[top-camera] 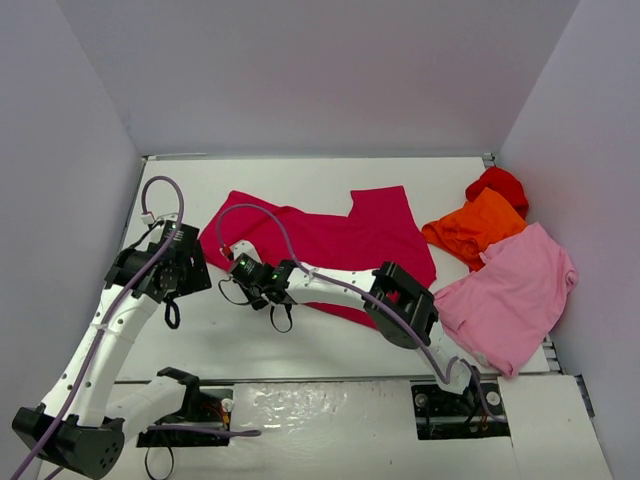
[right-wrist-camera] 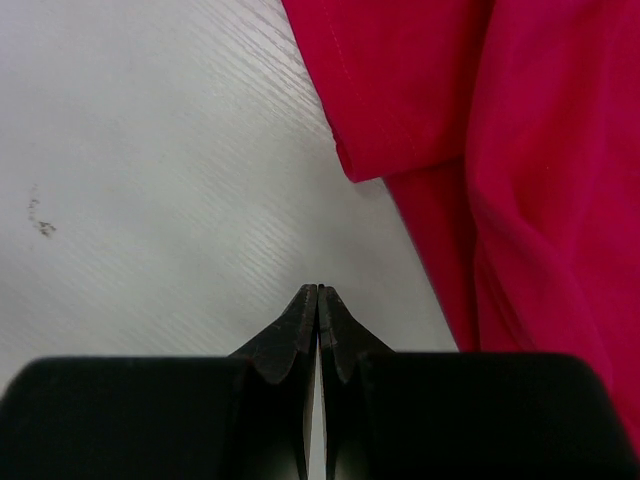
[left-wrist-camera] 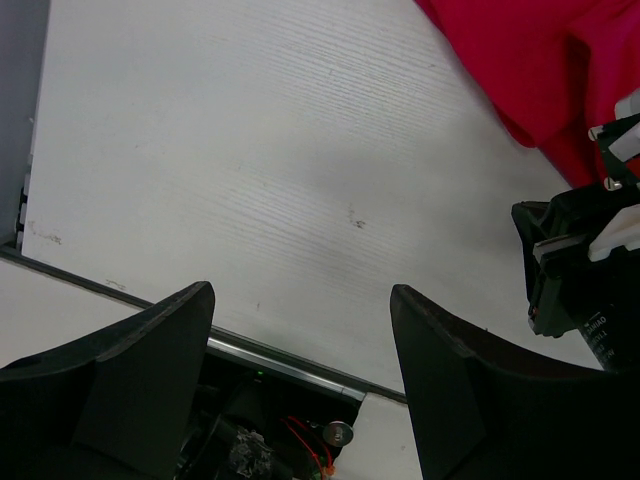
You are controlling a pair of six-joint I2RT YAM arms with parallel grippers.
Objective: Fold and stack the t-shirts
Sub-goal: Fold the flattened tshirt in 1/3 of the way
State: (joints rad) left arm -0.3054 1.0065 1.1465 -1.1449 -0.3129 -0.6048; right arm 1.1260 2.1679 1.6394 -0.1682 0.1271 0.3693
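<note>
A crimson-magenta t-shirt (top-camera: pixel 340 240) lies spread over the middle of the table. Its left hem shows in the right wrist view (right-wrist-camera: pixel 520 150) and in the left wrist view (left-wrist-camera: pixel 540 70). My right gripper (top-camera: pixel 236 266) reaches left across this shirt's lower edge. Its jaws (right-wrist-camera: pixel 319 290) are shut with nothing between them, over bare table just left of the hem. My left gripper (top-camera: pixel 183 268) hangs open (left-wrist-camera: pixel 300 300) over bare table left of the shirt, holding nothing. The light pink t-shirt (top-camera: pixel 510 295), orange t-shirt (top-camera: pixel 475 228) and red t-shirt (top-camera: pixel 498 185) lie at the right.
Grey walls enclose the white table (top-camera: pixel 300 340) on the left, back and right. The right gripper's black body (left-wrist-camera: pixel 580 270) stands close to the left gripper. A metal strip (left-wrist-camera: pixel 280 360) marks the near table edge, with the arm bases below it.
</note>
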